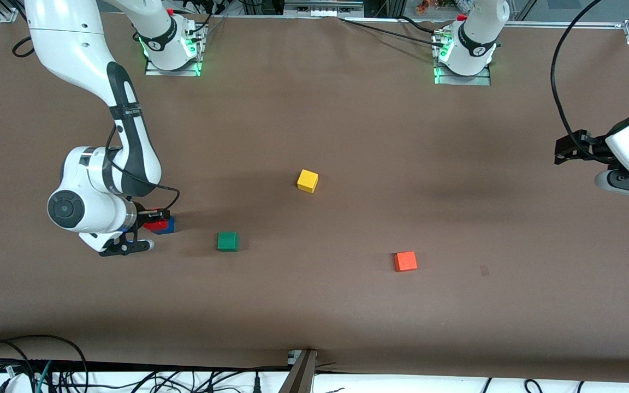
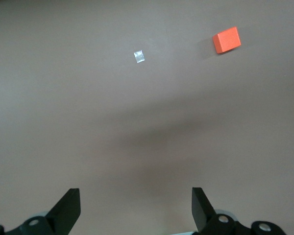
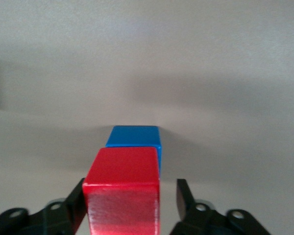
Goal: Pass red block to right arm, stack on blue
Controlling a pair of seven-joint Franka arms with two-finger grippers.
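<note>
The red block (image 1: 154, 224) is between the fingers of my right gripper (image 1: 153, 217), toward the right arm's end of the table. It sits on the blue cube (image 1: 167, 225) and is offset from it. In the right wrist view the red block (image 3: 122, 188) overlaps the blue cube (image 3: 134, 137). My right gripper (image 3: 131, 190) is open around the red block, with a visible gap at one finger (image 3: 182, 196). My left gripper (image 1: 565, 150) is open and empty, held up over the left arm's end of the table; it also shows in the left wrist view (image 2: 135, 208).
A green cube (image 1: 227, 241) lies beside the stack, toward the middle. A yellow cube (image 1: 307, 180) sits mid-table. An orange-red cube (image 1: 405, 261) lies nearer the front camera and shows in the left wrist view (image 2: 227, 40), beside a small tape mark (image 2: 139, 57).
</note>
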